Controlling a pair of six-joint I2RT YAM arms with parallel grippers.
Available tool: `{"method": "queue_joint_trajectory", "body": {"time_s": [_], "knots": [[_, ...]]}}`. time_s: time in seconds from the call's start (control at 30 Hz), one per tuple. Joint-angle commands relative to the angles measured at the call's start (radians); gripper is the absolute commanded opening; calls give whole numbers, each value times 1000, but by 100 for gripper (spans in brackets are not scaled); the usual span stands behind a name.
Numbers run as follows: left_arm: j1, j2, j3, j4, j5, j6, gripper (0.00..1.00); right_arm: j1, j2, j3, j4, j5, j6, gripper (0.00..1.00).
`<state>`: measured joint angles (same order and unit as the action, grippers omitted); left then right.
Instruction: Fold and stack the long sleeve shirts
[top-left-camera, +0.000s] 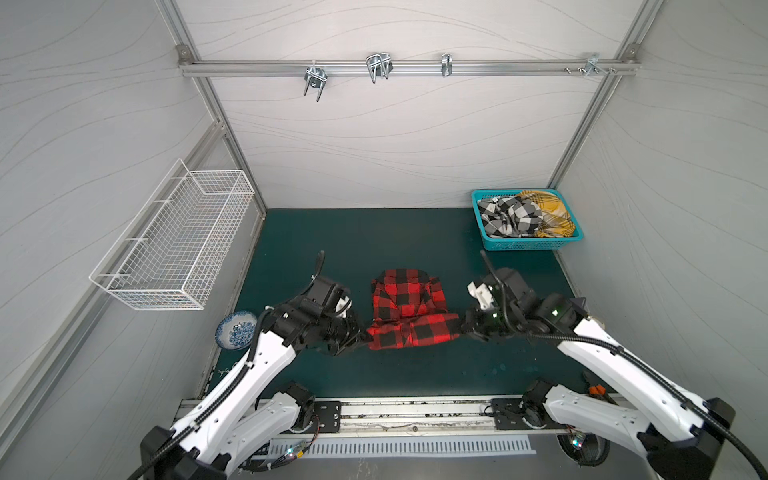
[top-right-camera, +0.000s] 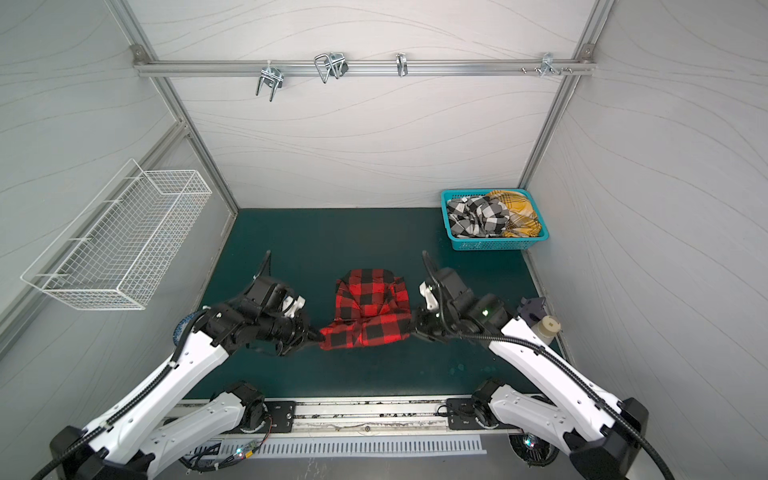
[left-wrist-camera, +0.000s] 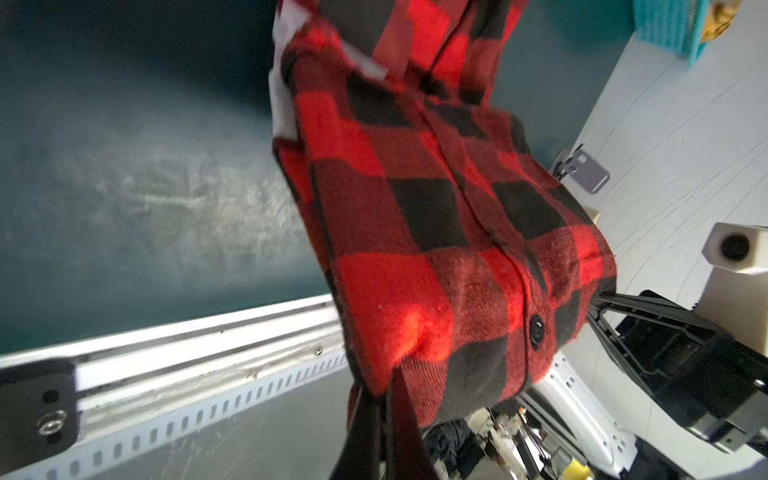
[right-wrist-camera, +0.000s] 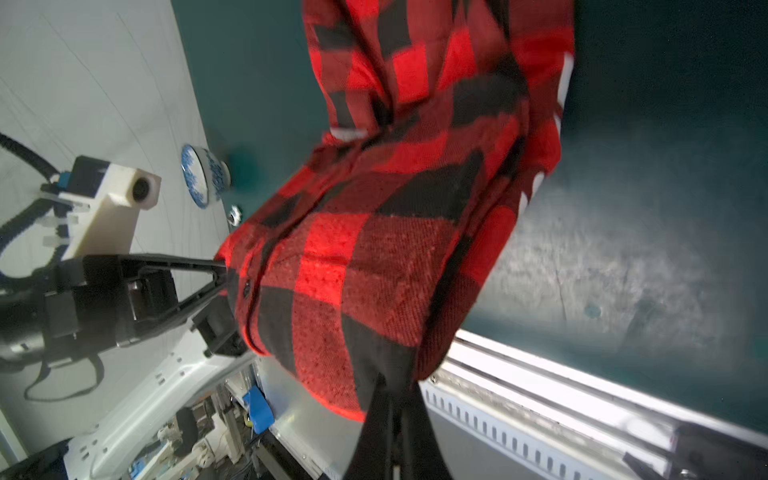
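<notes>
The red-and-black plaid shirt (top-left-camera: 409, 309) (top-right-camera: 370, 309) lies partly folded on the green mat, its near edge lifted off the surface. My left gripper (top-left-camera: 366, 334) (left-wrist-camera: 384, 388) is shut on that edge's left corner. My right gripper (top-left-camera: 460, 326) (right-wrist-camera: 392, 384) is shut on the right corner. In both wrist views the plaid cloth (left-wrist-camera: 436, 216) (right-wrist-camera: 399, 249) hangs stretched between the two grips, with a button and a white lining strip showing. The black-and-white check shirt (top-left-camera: 509, 216) and the mustard-yellow plaid shirt (top-left-camera: 548, 214) sit crumpled in the teal basket (top-left-camera: 523, 245).
A white wire basket (top-left-camera: 174, 245) hangs on the left wall. A blue-and-white bowl (top-left-camera: 237, 330) sits at the mat's left edge. Metal hooks (top-left-camera: 378, 66) hang on the rear rail. An aluminium rail (top-left-camera: 415, 409) runs along the mat's front edge.
</notes>
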<state>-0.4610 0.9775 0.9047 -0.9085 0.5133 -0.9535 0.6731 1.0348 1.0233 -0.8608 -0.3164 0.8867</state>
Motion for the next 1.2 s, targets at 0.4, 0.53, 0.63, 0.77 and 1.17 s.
{"method": "queue_joint_trajectory", "body": {"time_s": [0.4, 0.53, 0.63, 0.77, 1.17], "knots": [[318, 1202, 1096, 18, -179, 189, 51, -396, 1252, 1282, -178, -228, -473, 62], [317, 1168, 1210, -37, -267, 226, 57, -380, 1125, 1042, 7, -221, -462, 69], [240, 1088, 1095, -42, -277, 240, 52, -364, 1078, 925, -20, -207, -476, 64], [164, 1021, 948, -10, -231, 238, 47, -318, 995, 708, 58, -190, -476, 51], [189, 1227, 1013, 16, -55, 318, 27, -292, 1097, 731, 68, -175, -475, 33]]}}
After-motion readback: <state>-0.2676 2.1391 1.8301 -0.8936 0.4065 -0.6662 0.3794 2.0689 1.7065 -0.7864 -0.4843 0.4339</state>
